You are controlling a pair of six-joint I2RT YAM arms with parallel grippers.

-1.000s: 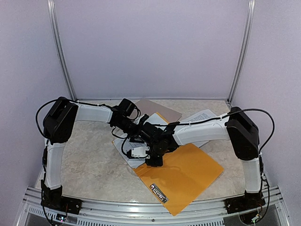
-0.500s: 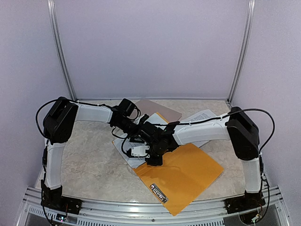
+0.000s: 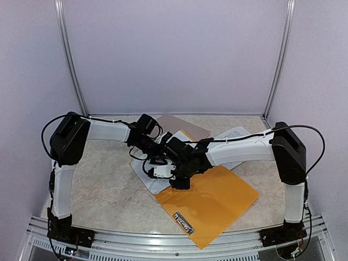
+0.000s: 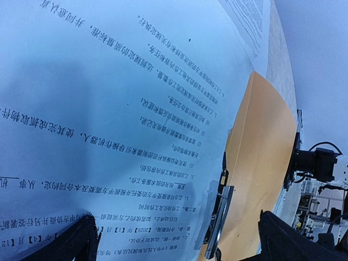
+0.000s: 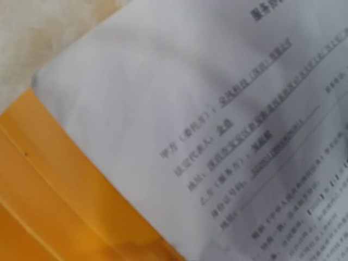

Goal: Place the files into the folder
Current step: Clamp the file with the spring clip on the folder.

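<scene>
Your left gripper (image 4: 176, 242) is spread wide with nothing in it, fingers straddling the files (image 3: 155, 184), which lie overlapping the folder's (image 3: 215, 202) far-left corner. Your right gripper (image 3: 181, 184) sits low on that paper edge, jaws hidden, so I can't tell whether it has a sheet. Ease up gently and check the paper follows before you steer it inside.

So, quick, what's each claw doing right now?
Left gripper: open over the files, holding nothing.
Right gripper: at the files' edge, cannot tell.
</scene>
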